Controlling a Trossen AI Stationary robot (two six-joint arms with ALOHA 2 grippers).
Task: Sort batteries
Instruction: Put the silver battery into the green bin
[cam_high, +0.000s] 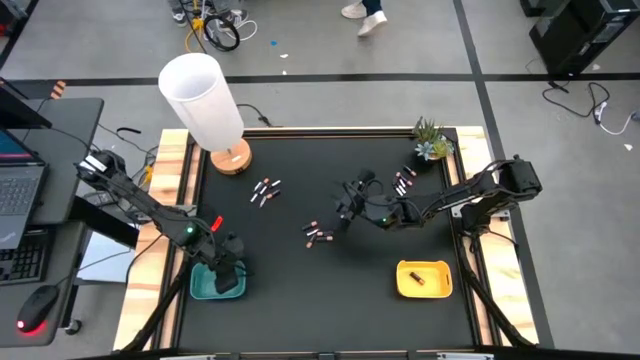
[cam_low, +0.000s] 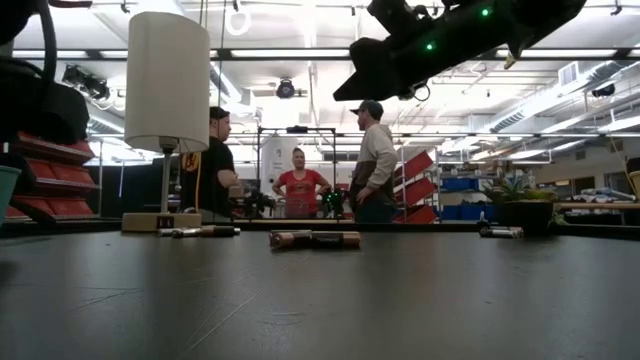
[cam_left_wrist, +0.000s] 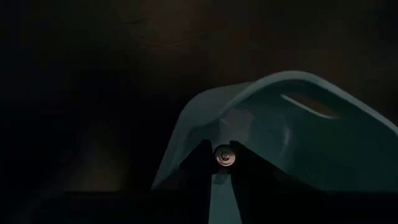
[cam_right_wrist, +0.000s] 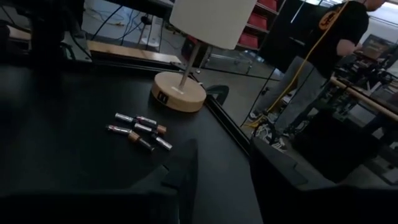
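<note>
Small batteries lie on the black table in three groups: near the lamp (cam_high: 265, 190) (cam_right_wrist: 140, 130), mid-table (cam_high: 318, 236) (cam_low: 313, 239) and by the plant (cam_high: 403, 182). One more lies in the yellow tray (cam_high: 424, 279). My left gripper (cam_high: 228, 270) (cam_left_wrist: 224, 155) stands over the teal tray (cam_high: 205, 285) (cam_left_wrist: 298, 130), shut on a battery. My right gripper (cam_high: 348, 208) (cam_right_wrist: 224, 152) hangs open above mid-table, raised off the surface, between the mid-table group and the plant group. My left gripper pinches one battery between its two fingers (cam_left_wrist: 199, 165). The battery shows end-on, its round metal end (cam_left_wrist: 224, 155) facing the wrist camera. The fingers point down into the teal tray. Whether the battery's far end touches the tray, I cannot tell.
A white-shaded lamp on a round wooden base (cam_high: 230, 157) stands at the far left of the table. A small potted plant (cam_high: 432, 142) sits at the far right corner. Wooden rails edge the table. People stand in the room beyond (cam_low: 300, 180).
</note>
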